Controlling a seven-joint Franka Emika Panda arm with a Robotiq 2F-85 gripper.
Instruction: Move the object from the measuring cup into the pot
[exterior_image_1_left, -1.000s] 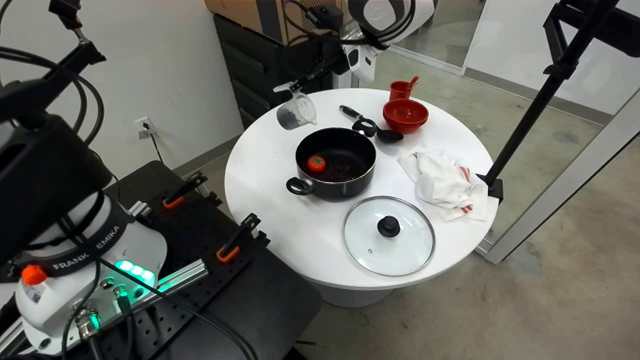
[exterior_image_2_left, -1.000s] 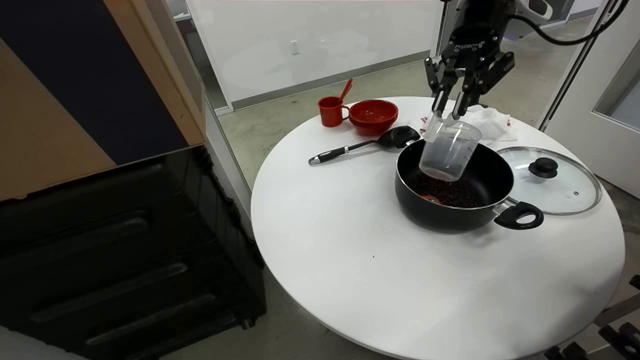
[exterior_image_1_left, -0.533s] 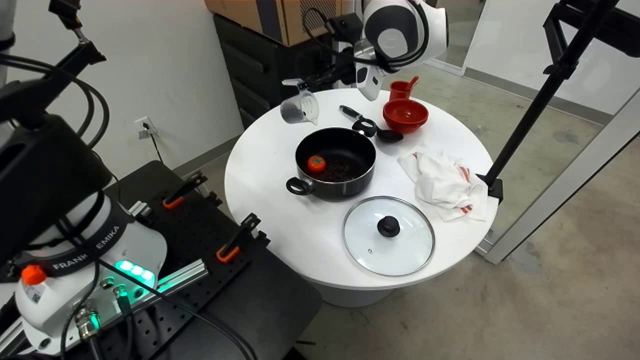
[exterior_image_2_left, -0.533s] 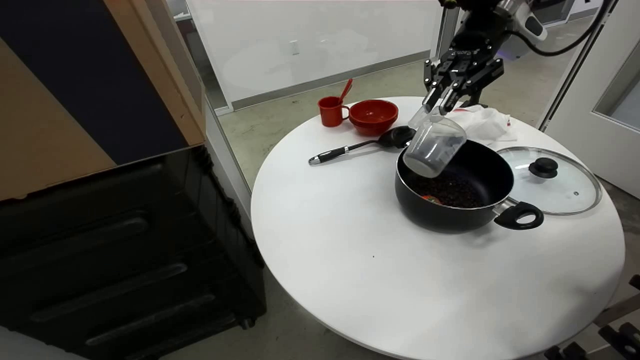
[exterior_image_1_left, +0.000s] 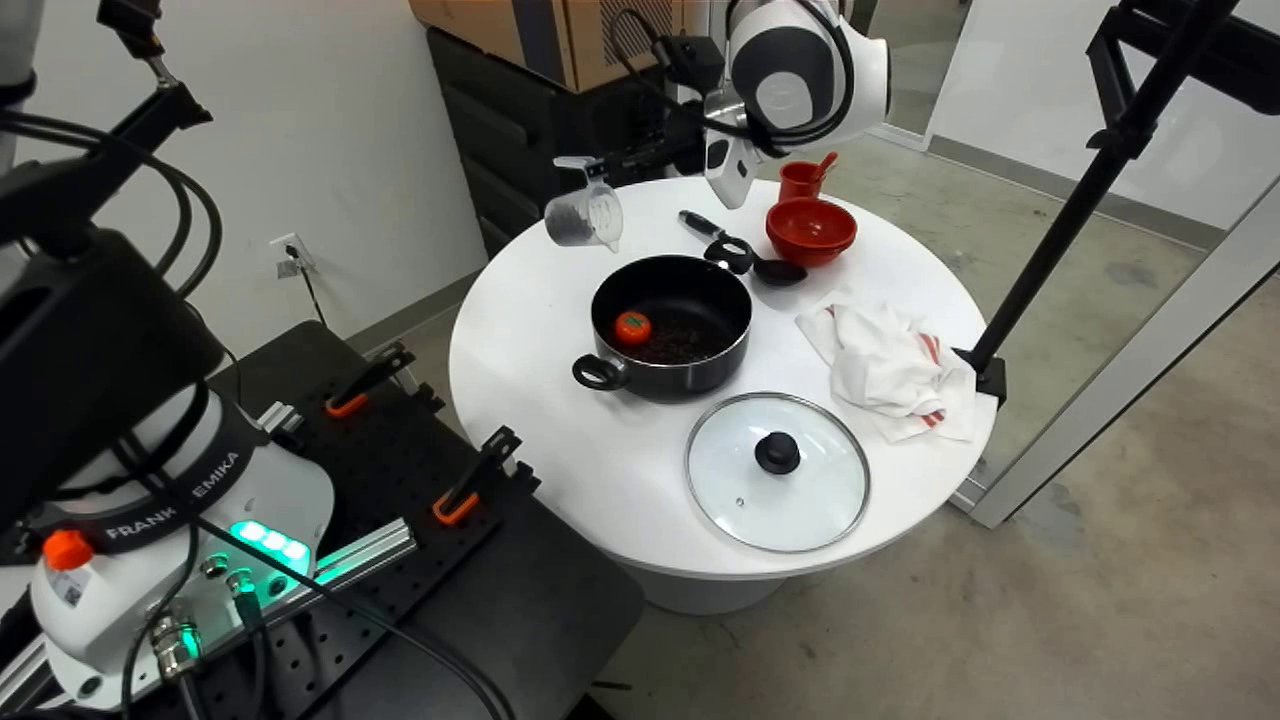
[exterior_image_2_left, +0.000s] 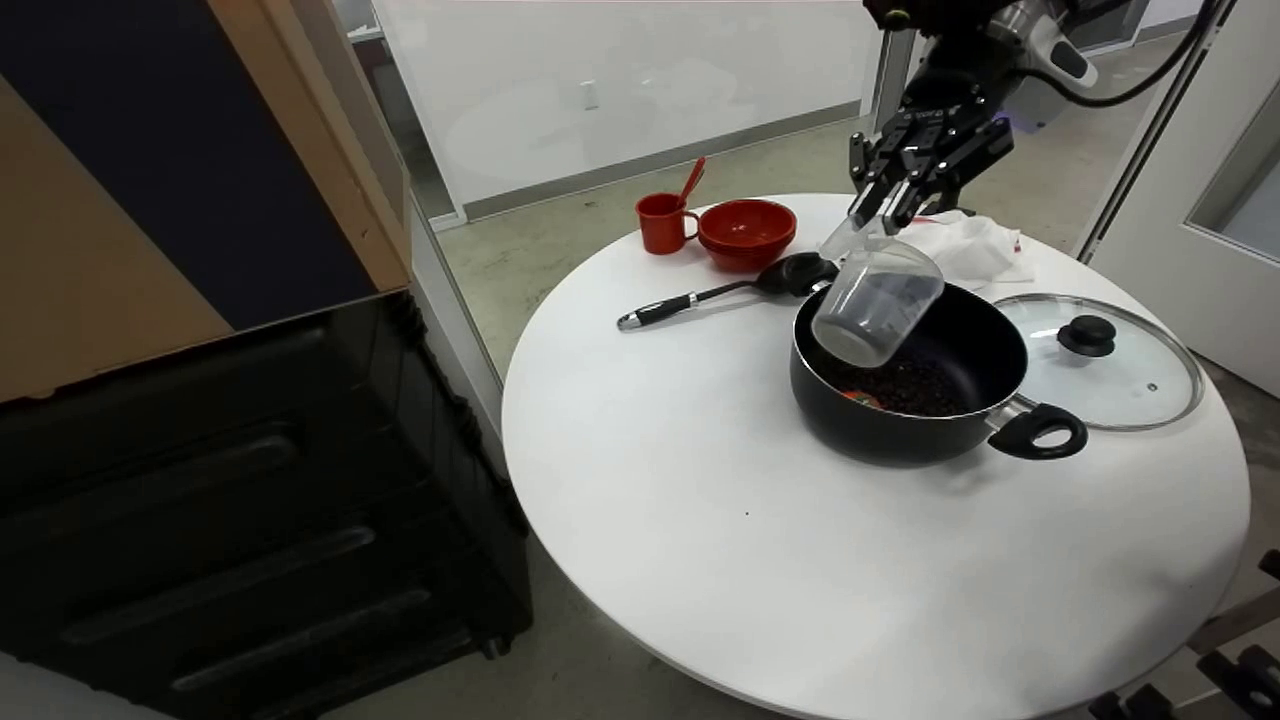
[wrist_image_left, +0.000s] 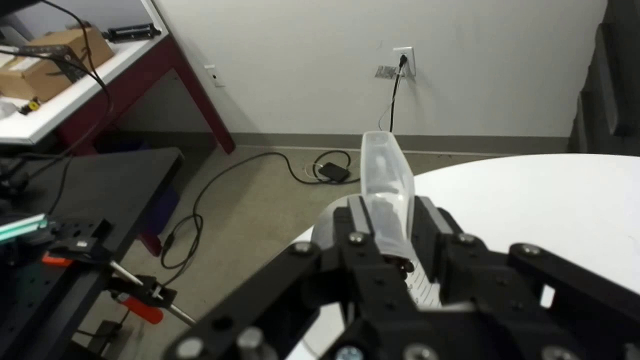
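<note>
Shifted the tilted measuring cup (exterior_image_1_left: 581, 219) slightly toward nine o'clock since half a second ago, in an exterior view. Keeping the gripper (wrist_image_left: 392, 217) clamped on its handle (wrist_image_left: 378, 165). Holding dark beans (wrist_image_left: 408, 266) inside, with more in the pot (exterior_image_1_left: 690, 380) toward five o'clock, near a tomato (exterior_image_1_left: 632, 328).

Tomato (exterior_image_2_left: 862, 399) mostly hidden in an exterior view
Wrist view: end effector (wrist_image_left: 391, 215) covers much of the measuring cup (wrist_image_left: 382, 175).
</note>
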